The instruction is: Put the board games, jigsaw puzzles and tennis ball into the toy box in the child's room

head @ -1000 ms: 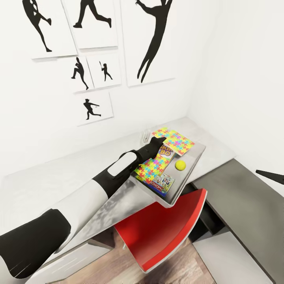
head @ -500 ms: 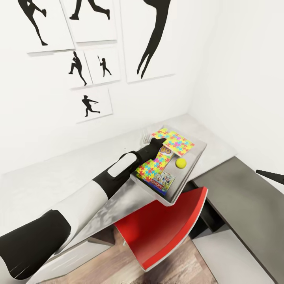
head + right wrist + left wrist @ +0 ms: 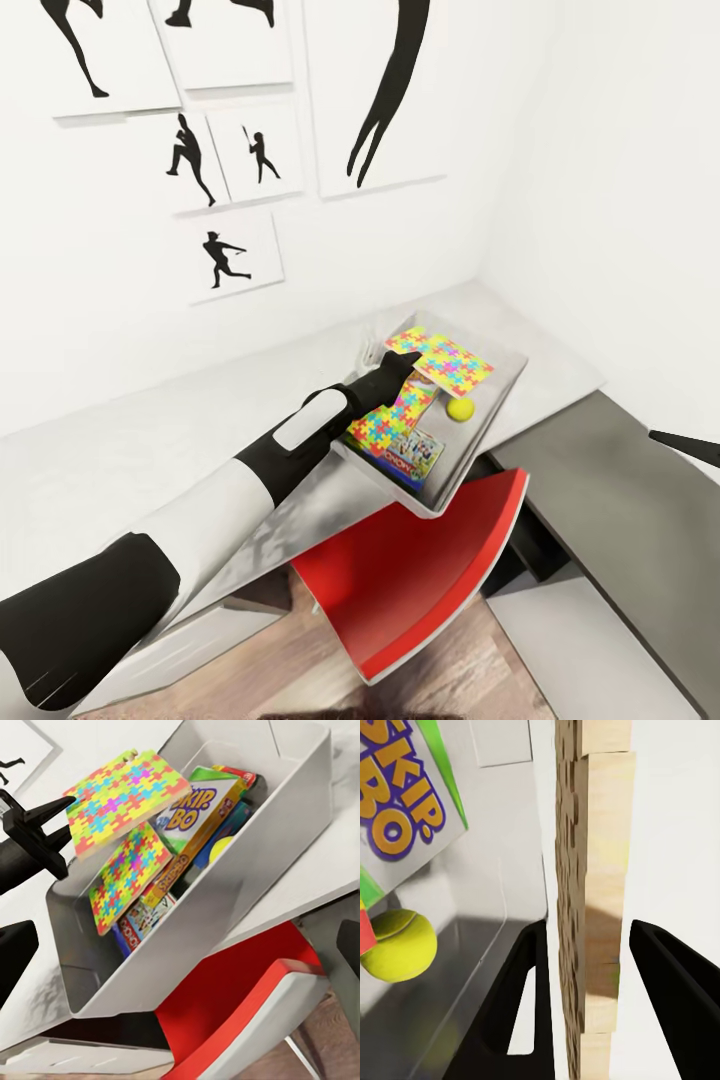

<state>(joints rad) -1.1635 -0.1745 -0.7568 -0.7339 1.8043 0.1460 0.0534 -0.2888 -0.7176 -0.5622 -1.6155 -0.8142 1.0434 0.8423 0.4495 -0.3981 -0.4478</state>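
Reaching over the white table, the left claw (image 3: 392, 362) gripped a jigsaw (image 3: 440, 360) by its edge above the toy box (image 3: 500, 385). Over the last second it edged farther over the ball (image 3: 460, 408) and games, nearly ready to drop. Right claw: empty, off to the right.

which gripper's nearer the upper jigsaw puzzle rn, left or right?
Left. The left gripper grips the upper jigsaw puzzle by its edge above the toy box. The right gripper hangs well off to the right, over the dark cabinet section.
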